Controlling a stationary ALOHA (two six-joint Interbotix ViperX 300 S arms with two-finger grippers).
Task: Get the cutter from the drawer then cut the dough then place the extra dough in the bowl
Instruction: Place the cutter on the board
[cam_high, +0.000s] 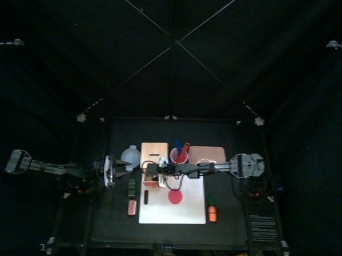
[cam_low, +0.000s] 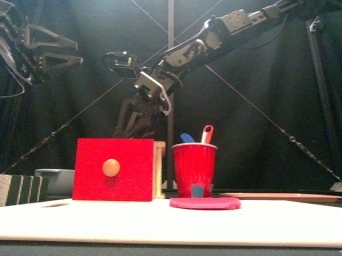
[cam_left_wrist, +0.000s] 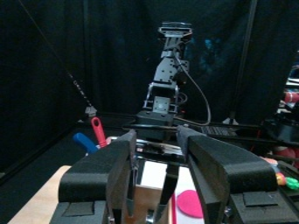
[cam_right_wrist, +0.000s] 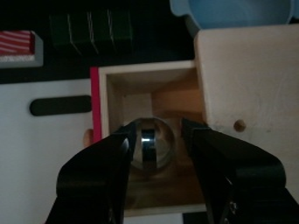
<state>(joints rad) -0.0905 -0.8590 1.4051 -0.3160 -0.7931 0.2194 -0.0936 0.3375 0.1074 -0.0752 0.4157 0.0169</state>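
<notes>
**One cutter in the open drawer, waiting on a clean lift**

The cutter (cam_right_wrist: 155, 144) lies in the pulled-out drawer (cam_right_wrist: 146, 83) of the wooden box (cam_right_wrist: 246, 79). The right end effector (cam_right_wrist: 158, 125) straddles it from above; whether it has clamped on the cutter I cannot tell. The left end effector (cam_left_wrist: 155, 140) stands spread apart near the box. A pale edge shows in its gap, touching or not I cannot say.

To do this step well, as I judge it:
- Close squarely across the round metal body and make sure the hold is firm.
- Rise straight up, so the cutter clears the drawer walls and the red drawer front (cam_low: 114, 170) without dragging the box.
- Only then swing toward the dough (cam_low: 205, 203), which lies flat on the cutting board (cam_high: 174, 218) in front of the red cup (cam_low: 194, 170).

The count:
- one cutter
- one dough disc
- one bowl (cam_right_wrist: 233, 9), beside the box
- one box with one drawer
- two boards
- one cup holding two toy knives, a blue knife (cam_low: 186, 138) and a red knife (cam_low: 206, 133)
- one dark sushi roll (cam_right_wrist: 93, 26) on the tabletop, its blocks too dim to count
</notes>
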